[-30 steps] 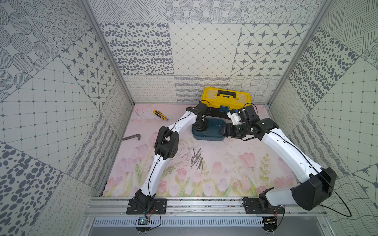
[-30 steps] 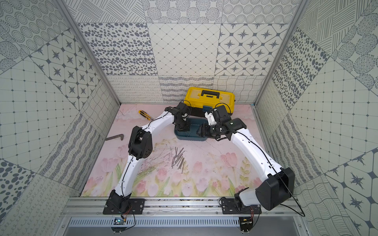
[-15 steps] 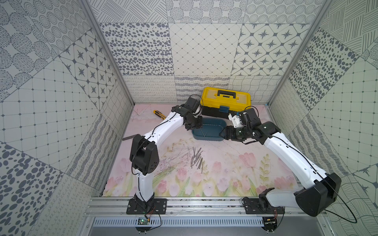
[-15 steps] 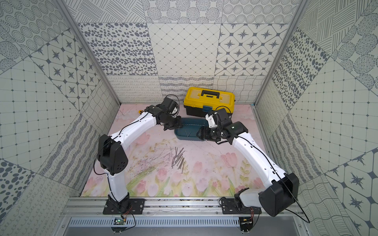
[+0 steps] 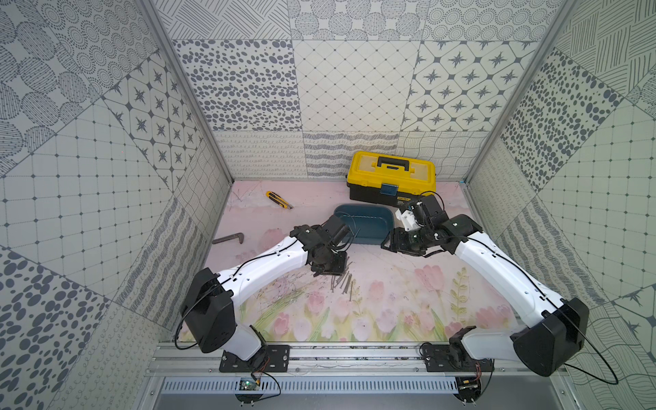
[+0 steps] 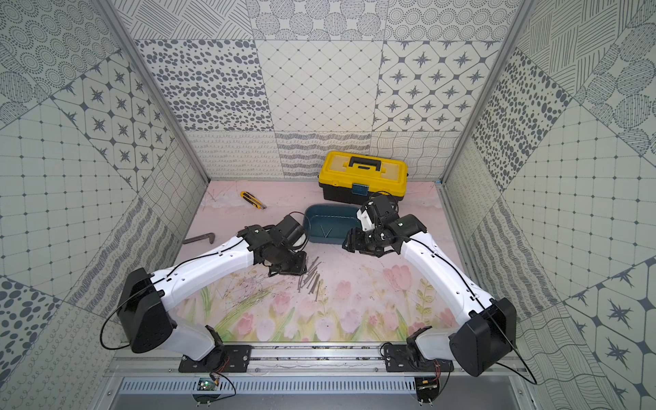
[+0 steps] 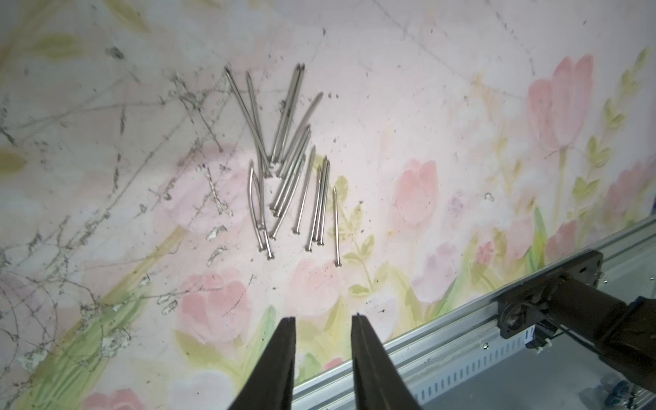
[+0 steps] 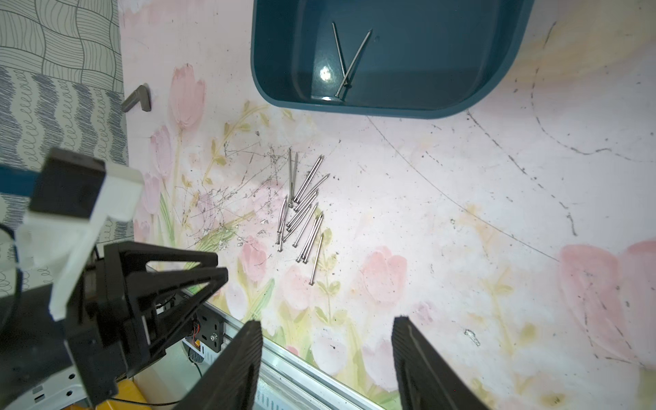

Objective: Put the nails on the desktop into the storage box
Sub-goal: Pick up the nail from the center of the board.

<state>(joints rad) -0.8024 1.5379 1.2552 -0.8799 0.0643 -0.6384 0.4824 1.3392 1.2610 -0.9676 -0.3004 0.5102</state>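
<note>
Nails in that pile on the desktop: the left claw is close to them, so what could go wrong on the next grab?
1. The nails lie flat and overlap, so the left claw may pinch several, and strays could drop on the way to the storage box.
2. Its narrow opening, pressed onto the desktop, might just scatter the pile.
3. The right claw hangs open close by the box; the two claws might crowd each other there.

Nails before storage box — apparently two inside.
</note>
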